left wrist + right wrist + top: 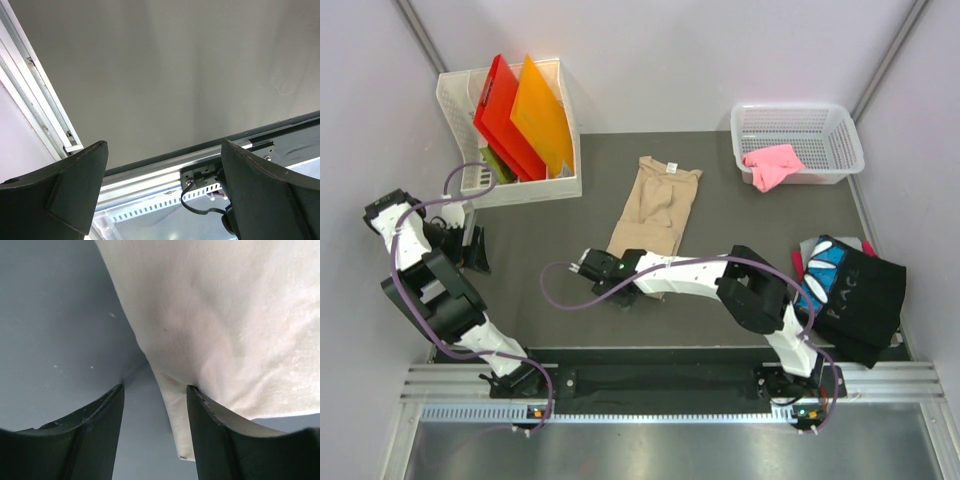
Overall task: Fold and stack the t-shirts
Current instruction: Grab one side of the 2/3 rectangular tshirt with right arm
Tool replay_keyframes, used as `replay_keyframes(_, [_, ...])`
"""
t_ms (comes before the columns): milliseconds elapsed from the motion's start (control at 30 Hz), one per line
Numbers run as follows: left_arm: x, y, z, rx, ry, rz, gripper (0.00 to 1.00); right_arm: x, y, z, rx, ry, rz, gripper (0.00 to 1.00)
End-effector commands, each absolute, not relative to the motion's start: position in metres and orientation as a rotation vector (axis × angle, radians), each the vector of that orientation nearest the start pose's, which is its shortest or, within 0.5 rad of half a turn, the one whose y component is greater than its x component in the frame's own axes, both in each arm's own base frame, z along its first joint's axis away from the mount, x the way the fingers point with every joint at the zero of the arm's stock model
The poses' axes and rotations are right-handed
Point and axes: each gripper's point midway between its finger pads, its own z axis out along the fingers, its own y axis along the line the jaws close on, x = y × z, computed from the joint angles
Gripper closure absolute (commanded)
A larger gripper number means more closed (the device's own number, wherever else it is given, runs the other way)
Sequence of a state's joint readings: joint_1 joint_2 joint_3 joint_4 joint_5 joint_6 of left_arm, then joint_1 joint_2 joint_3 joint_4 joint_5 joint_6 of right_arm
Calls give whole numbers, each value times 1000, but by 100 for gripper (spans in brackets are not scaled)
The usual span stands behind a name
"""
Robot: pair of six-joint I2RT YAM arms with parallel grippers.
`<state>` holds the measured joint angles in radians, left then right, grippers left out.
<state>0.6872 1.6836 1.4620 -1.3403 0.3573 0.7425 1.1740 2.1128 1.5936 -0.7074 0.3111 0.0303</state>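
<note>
The black t-shirt (850, 290), nearest the arm bases and well to the right of the tan t-shirt (657, 205), lies folded on top of a stack of other shirts with its blue-and-white print showing. At the tan t-shirt's near left corner sits the right gripper (155, 390). Its jaws are partly apart on either side of a hanging flap of the hem, and it has no firm clamp on the cloth that I can see. Well to the left of the tan t-shirt, the left gripper (164, 144) is spread wide, holds nothing and points down at the table. The tan t-shirt itself lies flat in a narrow lengthwise strip, neck label at the far end. Its sides look already turned in, so a crosswise fold probably comes next. Beyond it to the right, the pink t-shirt (772, 165) is crumpled inside a white basket (850, 140). Beyond it to the left stands a white rack (565, 185). By my reckoning one shirt is half folded, one is untouched, and a stack already exists.
</note>
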Motion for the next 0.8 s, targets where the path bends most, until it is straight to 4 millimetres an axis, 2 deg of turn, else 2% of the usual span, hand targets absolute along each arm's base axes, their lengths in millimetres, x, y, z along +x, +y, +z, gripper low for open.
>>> replay_keyframes(0, [211, 125, 143, 78, 2920, -501, 1, 229, 403, 45, -1342, 2278, -37, 47])
replay_keyframes(233, [213, 126, 140, 74, 2920, -509, 1, 217, 413, 54, -1368, 2251, -35, 48])
replay_keyframes(367, [213, 124, 140, 71, 2917, -526, 1, 217, 420, 62, -1364, 2214, -55, 48])
replay_keyframes(767, [211, 126, 140, 89, 2925, -509, 1, 237, 405, 34, -1333, 2273, -109, 49])
